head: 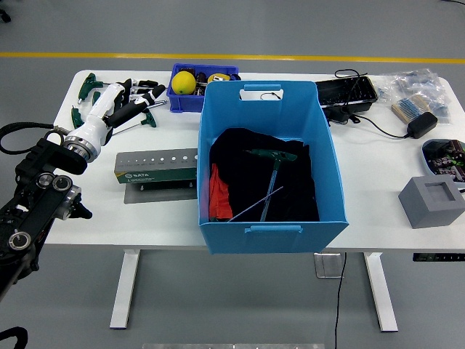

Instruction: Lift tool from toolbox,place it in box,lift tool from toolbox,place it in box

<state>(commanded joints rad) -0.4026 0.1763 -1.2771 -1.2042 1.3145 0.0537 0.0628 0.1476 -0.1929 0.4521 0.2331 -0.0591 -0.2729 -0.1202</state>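
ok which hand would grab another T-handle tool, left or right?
Left, likely. The left hand hovers open right over the green T-handle tools at the table's far left. The right arm isn't in view.

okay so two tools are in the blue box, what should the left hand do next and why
Probably draw the left hand back to the table's left edge. Its fingers are open and empty over the green T-handle tools, and two tools lie in the blue box, one showing only its shaft.
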